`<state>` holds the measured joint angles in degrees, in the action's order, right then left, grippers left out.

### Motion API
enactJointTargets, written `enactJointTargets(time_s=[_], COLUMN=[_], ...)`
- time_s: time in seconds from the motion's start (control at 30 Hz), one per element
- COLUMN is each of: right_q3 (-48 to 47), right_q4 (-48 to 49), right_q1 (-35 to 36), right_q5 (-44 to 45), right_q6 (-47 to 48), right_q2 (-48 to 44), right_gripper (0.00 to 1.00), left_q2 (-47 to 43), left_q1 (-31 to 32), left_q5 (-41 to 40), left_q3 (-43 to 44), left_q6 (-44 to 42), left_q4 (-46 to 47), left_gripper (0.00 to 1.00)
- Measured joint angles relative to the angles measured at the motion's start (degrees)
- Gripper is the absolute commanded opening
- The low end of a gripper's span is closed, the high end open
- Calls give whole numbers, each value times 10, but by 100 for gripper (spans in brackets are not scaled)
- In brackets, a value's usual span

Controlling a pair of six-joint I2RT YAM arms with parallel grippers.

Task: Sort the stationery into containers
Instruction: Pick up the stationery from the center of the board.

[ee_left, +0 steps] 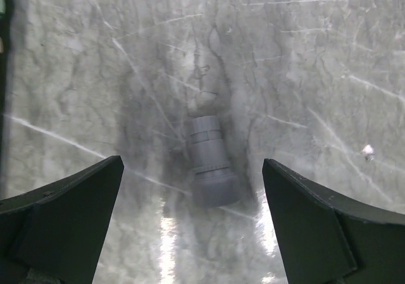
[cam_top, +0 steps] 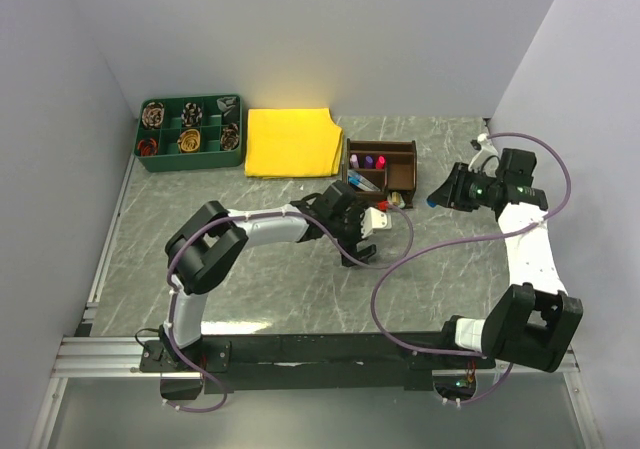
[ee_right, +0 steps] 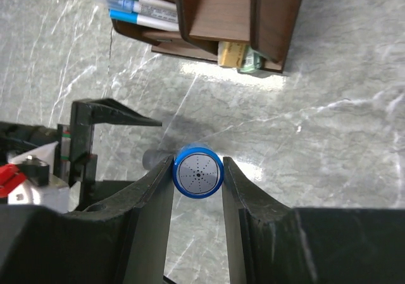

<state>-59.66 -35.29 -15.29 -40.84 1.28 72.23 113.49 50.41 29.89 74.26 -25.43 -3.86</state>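
While pinching the blue-capped marker (ee_right: 198, 171) end-on with the right tool (ee_right: 197, 164), above the worktop (ee_right: 329, 119) and short of the wooden organiser (ee_right: 221, 12), risks a swivel and a drop outside any compartment. Holds the left tool (ee_left: 191, 165) spread wide over a grey cylindrical piece (ee_left: 212, 170) lying on the worktop; may nudge it away on closing.

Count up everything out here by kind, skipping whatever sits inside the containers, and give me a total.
Markers: 2, the blue-ended marker held in the right fingers, the grey marker lying between the open left fingers.
Containers: 2, the brown organiser and the green tray.
Yellow cloth: 1.
Total: 5.
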Motion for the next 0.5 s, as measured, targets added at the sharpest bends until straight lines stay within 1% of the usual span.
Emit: enactJointTargets(time_s=[0.03,0.23,0.27,0.37,0.4,0.43,0.47,0.5], right_q3=[0,6,10,21,24,27,29,30], right_q4=[0,0,0,0,0,0,0,0], right_q1=[-5,-28,-30,-34,-35,-35,-35,-35], right_q5=[-2,-14,-17,-22,-24,-24,-24,-25], right_q6=[1,5,6,7,7,7,7,7], right_q2=[-2,-9,-11,-14,-14,-14,-14,-14], right_gripper=[0,0,0,0,0,0,0,0], left_q2=[2,11,12,16,18,19,21,22], left_q1=[4,12,12,11,10,10,10,10], left_q5=[-6,-33,-39,-51,-54,-56,-57,-57], left_q3=[0,0,0,0,0,0,0,0], left_q6=[12,48,53,59,63,66,69,71], left_q4=[0,-7,-7,-8,-9,-11,-13,-13], left_gripper=[99,88,83,76,71,67,61,59])
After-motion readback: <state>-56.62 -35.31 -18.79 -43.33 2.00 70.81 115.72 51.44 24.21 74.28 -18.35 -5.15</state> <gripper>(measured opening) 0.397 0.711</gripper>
